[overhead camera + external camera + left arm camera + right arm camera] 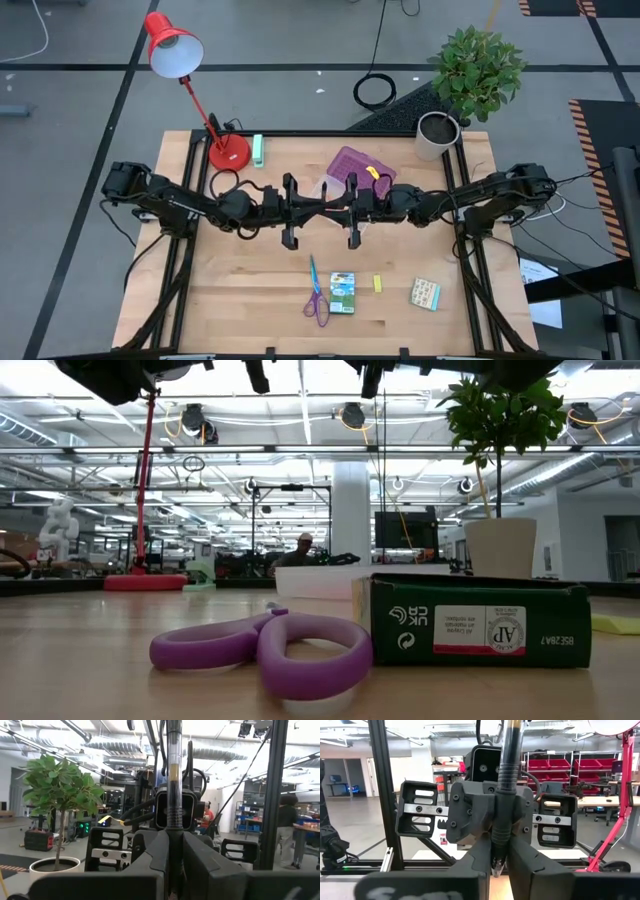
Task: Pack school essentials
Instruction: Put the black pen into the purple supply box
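Scissors, your crayon box, the eraser and the patterned pack lie in a row near the counter's front edge, scissors touching the box. Your left gripper and right gripper hang above the counter's middle, facing each other, well apart from those items. Both have their fingers pressed together on a pen: the left wrist view shows a pen pinched upright, the right wrist view the same pen likewise.
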Available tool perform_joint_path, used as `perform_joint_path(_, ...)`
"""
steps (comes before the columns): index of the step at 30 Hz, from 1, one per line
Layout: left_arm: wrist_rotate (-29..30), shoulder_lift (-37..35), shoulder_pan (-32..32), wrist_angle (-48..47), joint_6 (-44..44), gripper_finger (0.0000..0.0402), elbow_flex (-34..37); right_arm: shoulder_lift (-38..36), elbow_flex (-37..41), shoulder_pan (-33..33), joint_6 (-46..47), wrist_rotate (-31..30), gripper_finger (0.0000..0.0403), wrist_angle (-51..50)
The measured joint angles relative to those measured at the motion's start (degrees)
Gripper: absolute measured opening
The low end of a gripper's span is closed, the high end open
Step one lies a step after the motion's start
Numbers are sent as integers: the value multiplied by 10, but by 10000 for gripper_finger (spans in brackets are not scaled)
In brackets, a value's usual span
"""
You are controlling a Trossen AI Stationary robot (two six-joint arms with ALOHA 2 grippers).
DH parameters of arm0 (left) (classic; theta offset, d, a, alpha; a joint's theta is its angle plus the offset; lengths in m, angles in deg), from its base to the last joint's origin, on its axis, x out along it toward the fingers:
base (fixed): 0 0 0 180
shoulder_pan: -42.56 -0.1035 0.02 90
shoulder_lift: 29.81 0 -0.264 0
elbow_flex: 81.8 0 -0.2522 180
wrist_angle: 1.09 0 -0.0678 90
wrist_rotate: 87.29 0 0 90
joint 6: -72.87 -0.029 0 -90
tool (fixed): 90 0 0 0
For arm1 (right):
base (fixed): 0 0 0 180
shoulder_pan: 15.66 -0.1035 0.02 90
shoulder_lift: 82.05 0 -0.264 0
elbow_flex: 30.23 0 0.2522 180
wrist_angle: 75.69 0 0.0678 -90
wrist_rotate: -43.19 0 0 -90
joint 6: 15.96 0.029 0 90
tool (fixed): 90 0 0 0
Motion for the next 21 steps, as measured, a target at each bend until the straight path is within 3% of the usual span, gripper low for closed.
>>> perform_joint_path(4, -1, 0, 0, -5, -4, 51, 0, 0, 0, 0, -1, 0, 31, -2)
perform_joint_path(8, 0, 1, 6, -13, -29, 101, 0, -15, 0, 0, -16, 5, 33, -36)
perform_joint_path(15, 78, 0, 17, -24, -38, 197, 0, -79, -1, -2, -14, 3, 30, -158)
perform_joint_path(21, 87, -27, 17, -95, -40, 226, 0, -131, -1, -4, 30, 1, 29, -269)
